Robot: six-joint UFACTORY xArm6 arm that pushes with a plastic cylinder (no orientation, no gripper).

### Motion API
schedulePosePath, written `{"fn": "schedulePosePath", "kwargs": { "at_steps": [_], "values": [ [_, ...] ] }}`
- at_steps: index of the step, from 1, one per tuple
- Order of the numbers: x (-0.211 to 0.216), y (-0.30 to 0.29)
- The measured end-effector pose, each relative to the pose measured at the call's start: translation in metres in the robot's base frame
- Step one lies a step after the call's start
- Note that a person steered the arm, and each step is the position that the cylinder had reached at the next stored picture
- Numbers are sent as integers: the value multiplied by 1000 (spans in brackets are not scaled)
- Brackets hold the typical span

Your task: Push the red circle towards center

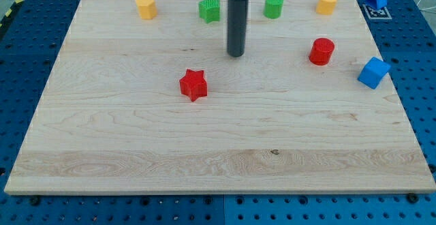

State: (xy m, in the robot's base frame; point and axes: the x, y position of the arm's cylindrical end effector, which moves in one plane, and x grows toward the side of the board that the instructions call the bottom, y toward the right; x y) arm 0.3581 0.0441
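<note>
- One relation decides the coming move: the red circle (322, 51) lies well to the view's right of my tip (236, 54), at about the same height in the view, with bare table (204, 150) between them.
- My tip is the end effector here, a plain dark rod with nothing to spread, press together or pinch; it touches no block.
- Centre of the table sits below my tip and only slightly to its left, so the circle must travel toward the view's left and a little down.
- For that push, I judge my tip has to go round to the circle's far side, its right and slightly upper edge, since it now stands on the side the circle should move toward.
- Seen from here the circle is a short upright cylinder, round in plan, so it points no way and has no long axis along the table; any contact side serves equally, though an off-centre touch could let it slip aside.
- Beyond the circle, further right and a bit lower than my tip, is the blue block (373, 72); whether the gap between them leaves easy room for my tip is hard to tell at this angle.
- Left of and below my tip lies the red star (193, 84), short of the centre, probably clear of the circle's path.
</note>
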Motion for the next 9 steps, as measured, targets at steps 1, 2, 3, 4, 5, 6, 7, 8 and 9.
{"fn": "schedulePosePath", "kwargs": {
  "at_steps": [1,2,3,4,5,6,7,8,9],
  "values": [
    [-21,53],
    [-34,116],
    [-25,174],
    [-1,171],
    [20,170],
    [32,148],
    [31,114],
    [31,91],
    [31,58]
  ]
}}
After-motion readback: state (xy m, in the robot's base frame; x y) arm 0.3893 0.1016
